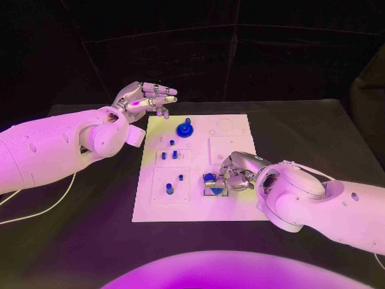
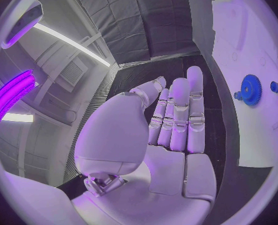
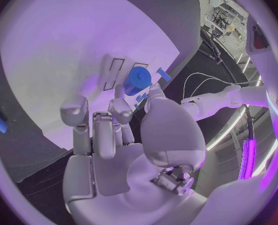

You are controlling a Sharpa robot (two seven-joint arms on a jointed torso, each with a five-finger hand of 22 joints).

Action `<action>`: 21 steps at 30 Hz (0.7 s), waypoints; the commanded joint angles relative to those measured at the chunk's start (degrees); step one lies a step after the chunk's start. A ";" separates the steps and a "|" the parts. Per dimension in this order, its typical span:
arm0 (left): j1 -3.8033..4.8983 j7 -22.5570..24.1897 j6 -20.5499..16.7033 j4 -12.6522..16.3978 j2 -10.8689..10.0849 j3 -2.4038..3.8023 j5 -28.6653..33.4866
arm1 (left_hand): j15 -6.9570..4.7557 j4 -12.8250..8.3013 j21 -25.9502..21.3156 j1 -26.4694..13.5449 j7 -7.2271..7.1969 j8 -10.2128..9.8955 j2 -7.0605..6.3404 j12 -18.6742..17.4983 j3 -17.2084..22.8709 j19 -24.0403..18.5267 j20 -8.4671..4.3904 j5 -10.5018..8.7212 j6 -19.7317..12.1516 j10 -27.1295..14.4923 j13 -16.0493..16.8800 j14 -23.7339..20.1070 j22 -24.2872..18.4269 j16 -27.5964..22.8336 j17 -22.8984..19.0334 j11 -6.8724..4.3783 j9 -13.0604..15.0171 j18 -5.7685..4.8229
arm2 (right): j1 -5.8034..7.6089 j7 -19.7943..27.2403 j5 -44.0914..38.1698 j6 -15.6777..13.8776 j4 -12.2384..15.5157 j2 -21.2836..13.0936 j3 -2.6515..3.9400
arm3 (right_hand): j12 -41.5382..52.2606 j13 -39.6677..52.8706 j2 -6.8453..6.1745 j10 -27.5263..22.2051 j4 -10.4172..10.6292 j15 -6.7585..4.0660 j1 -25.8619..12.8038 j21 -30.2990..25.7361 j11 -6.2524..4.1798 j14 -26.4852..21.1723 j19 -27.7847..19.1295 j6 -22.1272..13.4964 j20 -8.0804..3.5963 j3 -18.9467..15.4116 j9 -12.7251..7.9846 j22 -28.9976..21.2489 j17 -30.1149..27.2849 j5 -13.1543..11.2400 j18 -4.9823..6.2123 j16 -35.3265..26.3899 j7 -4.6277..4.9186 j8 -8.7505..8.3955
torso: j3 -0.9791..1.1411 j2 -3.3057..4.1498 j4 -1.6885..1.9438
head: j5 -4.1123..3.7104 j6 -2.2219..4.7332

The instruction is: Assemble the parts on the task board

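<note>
Two hands: I have both over the black table (image 1: 88,241), one at each end of the task board (image 1: 236,208).
Task board: white plate lying flat in the middle of the table, long side running away from me in my head view.
Left hand (image 1: 147,97): I see it held above the table just off the board's far left corner, touching nothing. In my left wrist view the left hand (image 2: 170,130) has its fingers (image 2: 179,110) stretched out straight and side by side, the palm bare, so it holds nothing.
Right hand (image 1: 234,173): over the near right part of the board, fingers curled down around a blue cylinder (image 1: 210,179).
Blue cylinder: in my right wrist view the cylinder (image 3: 138,80) sits pinched between the fingertips (image 3: 121,107) of the right hand (image 3: 123,150), right over the board. I cannot tell whether its lower end touches the board.
Blue gear (image 1: 184,129): stands on the far part of the board, near the left hand but apart from it; my left wrist view shows the same gear (image 2: 250,90) on the white plate, with a small blue knob (image 2: 275,87) beside it.
Small blue pegs (image 1: 172,142): several stand in the left column of the board, between the gear and the near edge; one peg (image 1: 169,189) sits nearest me.
</note>
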 commanded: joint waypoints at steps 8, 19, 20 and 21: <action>0.09 0.05 0.70 0.02 0.06 0.05 0.16 | -0.10 -0.12 -0.22 -0.41 0.14 0.28 0.10 0.38 -0.29 -0.29 0.08 0.08 -0.33 -0.43 -0.10 -0.39 -0.06 0.00 -0.06 0.09 -0.08 0.33 | 0.08 3.33 1.97 2.23 1.71 -0.31 0.02 | 0.85 0.89 1.83 0.99 -0.01 -0.24 0.14 0.66 -0.12 4.72 0.82 1.26 -0.18 -0.07 0.24 0.97 7.55 1.47 -0.59 0.39 -0.24 0.09 | 0.00 -0.01 0.00 | 0.00 -0.06; 0.08 0.00 0.73 -0.06 0.08 0.05 0.16 | -0.09 -0.12 -0.24 -0.45 0.15 0.33 0.12 0.44 -0.31 -0.29 0.09 0.09 -0.38 -0.49 -0.11 -0.41 -0.08 0.02 -0.10 0.10 -0.08 0.34 | 0.08 3.25 1.83 2.92 0.90 -0.37 0.02 | 0.57 1.03 3.36 1.07 -0.74 -0.31 2.73 0.68 -0.16 4.72 0.79 1.49 -0.29 -0.57 0.31 1.03 7.63 4.95 -0.60 0.40 -0.28 -0.57 | -0.06 0.00 0.00 | 0.05 -0.04; 0.08 -0.01 0.73 -0.06 0.08 0.05 0.16 | -0.09 -0.12 -0.24 -0.45 0.15 0.33 0.12 0.44 -0.31 -0.29 0.09 0.09 -0.38 -0.49 -0.11 -0.41 -0.08 0.02 -0.10 0.10 -0.08 0.34 | 0.08 3.15 1.72 3.09 0.74 -0.38 0.02 | 0.55 1.08 3.76 1.09 -1.33 -0.34 4.12 0.71 -0.18 4.72 0.82 1.54 -0.31 -0.25 0.33 1.10 7.66 5.59 -0.61 0.40 -0.30 -0.64 | -0.05 0.02 0.00 | 0.06 -0.05; 0.08 -0.01 0.74 -0.06 0.09 0.05 0.16 | -0.09 -0.12 -0.24 -0.45 0.15 0.33 0.12 0.44 -0.31 -0.29 0.09 0.09 -0.38 -0.49 -0.11 -0.41 -0.08 0.02 -0.10 0.10 -0.08 0.34 | 0.08 3.05 1.60 3.25 0.58 -0.40 0.02 | 0.54 1.13 4.20 1.11 -2.14 -0.37 5.86 0.74 -0.21 4.73 0.84 1.60 -0.33 0.17 0.36 1.17 7.70 5.96 -0.62 0.42 -0.32 -0.71 | -0.05 0.02 0.00 | 0.06 -0.05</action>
